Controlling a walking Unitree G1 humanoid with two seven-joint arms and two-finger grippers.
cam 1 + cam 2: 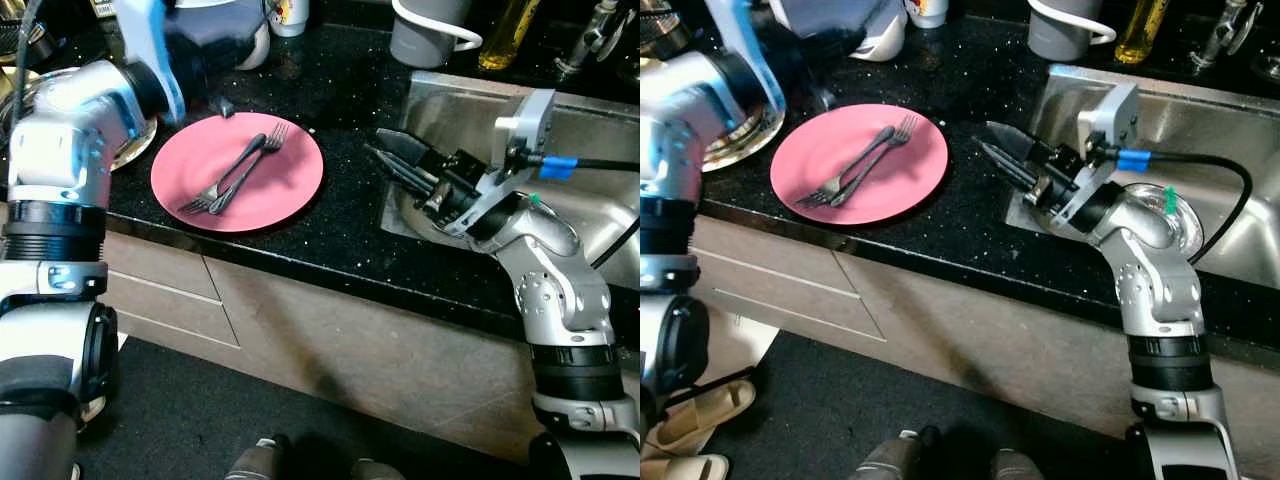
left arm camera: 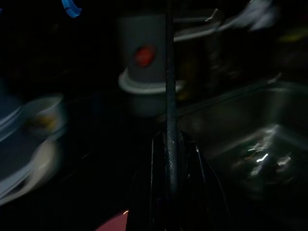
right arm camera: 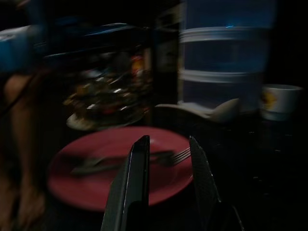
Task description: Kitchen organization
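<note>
Lying crossed on the pink plate (image 1: 237,172): two forks (image 1: 238,168). Hovering right of it, empty: right gripper (image 1: 385,153), fingers parted. Blurring far left: left gripper (image 1: 222,104), grip unreadable.

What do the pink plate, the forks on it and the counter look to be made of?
Pink plate: probably plastic or melamine, with a flat, even colour and dull sheen. Two forks: metal, likely steel, grey with thin tines. Counter: polished dark stone, perhaps granite, black with pale speckles and reflections.
</note>
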